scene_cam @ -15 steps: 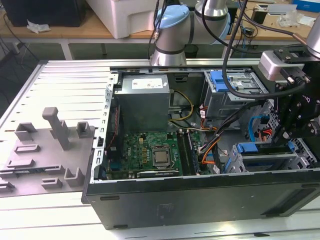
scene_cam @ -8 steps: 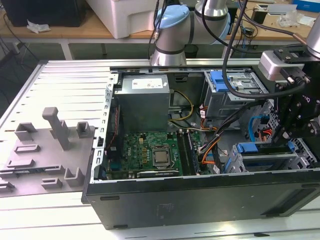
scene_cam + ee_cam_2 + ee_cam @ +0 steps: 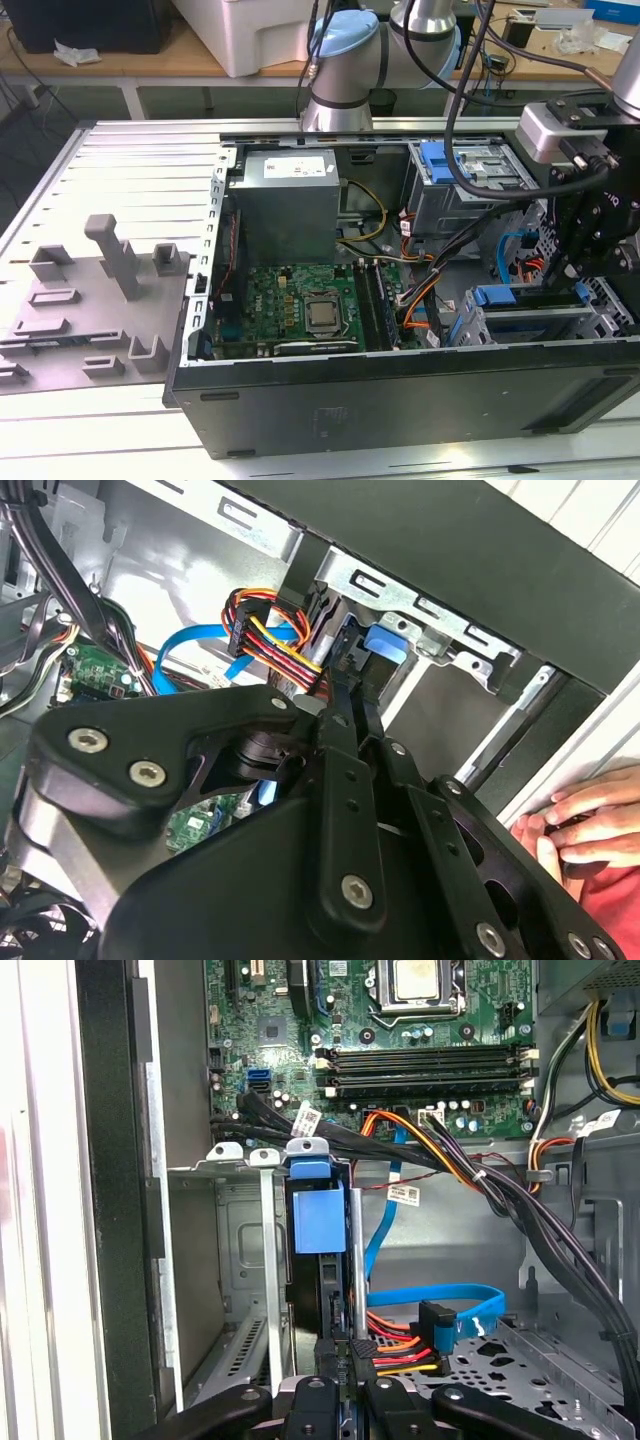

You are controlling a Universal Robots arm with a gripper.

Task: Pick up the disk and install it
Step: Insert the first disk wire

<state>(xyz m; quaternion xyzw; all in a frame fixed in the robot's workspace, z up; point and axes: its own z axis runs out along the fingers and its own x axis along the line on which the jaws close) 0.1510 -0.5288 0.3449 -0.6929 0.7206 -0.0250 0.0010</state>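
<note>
The disk point(image 3: 318, 1218) stands on edge in a slot of the silver drive cage point(image 3: 235, 1250) at the front corner of the open computer case point(image 3: 400, 400). Its blue plastic bracket point(image 3: 497, 296) faces up, and the same bracket point(image 3: 385, 645) shows in the second wrist view. My gripper point(image 3: 562, 272) hangs over the cage on the exterior view's right. Its two thin black fingers point(image 3: 350, 710) lie close together, tips right at the disk's edge next to the bracket. In the first wrist view the gripper point(image 3: 347, 1352) sits just behind the disk, beside a power plug with red, orange and yellow wires point(image 3: 405, 1352).
Blue data cables point(image 3: 440, 1300) and black wire bundles point(image 3: 500, 1190) run close to the cage. The motherboard point(image 3: 300, 310), a grey power-supply box point(image 3: 290, 205) and a second cage with a blue latch point(image 3: 440, 160) fill the case. A person's hand point(image 3: 590, 820) rests outside the case wall.
</note>
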